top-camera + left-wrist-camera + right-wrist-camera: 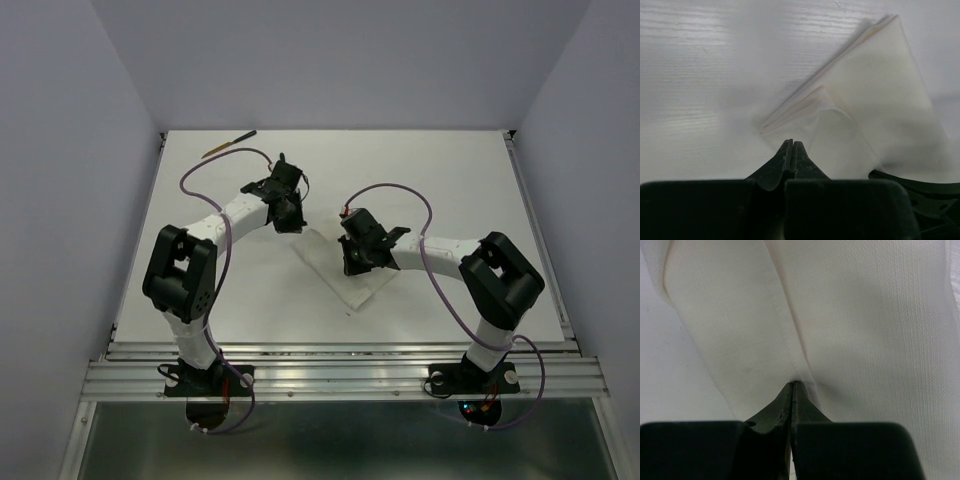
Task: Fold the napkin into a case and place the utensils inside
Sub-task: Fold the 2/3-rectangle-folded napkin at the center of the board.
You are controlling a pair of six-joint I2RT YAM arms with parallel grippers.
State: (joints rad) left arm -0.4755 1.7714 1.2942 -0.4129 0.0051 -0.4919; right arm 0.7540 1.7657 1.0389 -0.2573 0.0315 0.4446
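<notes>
The napkin (335,272) lies at the middle of the white table (450,170), set cornerwise. Bare surface runs round it on all sides, widest toward 9 and 3 o'clock. A raised lip edges the table at 9 and 3 o'clock, and ribbed metal rails (340,365) cross the near edge at 6 o'clock.

One utensil (228,143) rests against the far edge at 11 o'clock, well apart from the cloth. It is a slim brown stick with a dark end, too small to make out further.

The left gripper (293,226) stands at the napkin's 10 o'clock corner. In its wrist view the left gripper (791,147) has its jaws closed tip to tip, and a thin, half-translucent flap rises to them, apparently nipped. Beside it the stacked layers fan to a point, and the table shows a faint wood-like grain.

The right gripper (352,266) hangs over the napkin's 1 o'clock side and hides much of it from above. In close view the right gripper (792,387) has its jaws clamped on the stitched hem, and the woven cloth puckers there. The napkin (865,315) fills most of that view, with bare table past its left edge. Purple cables (200,180) loop above both arms.
</notes>
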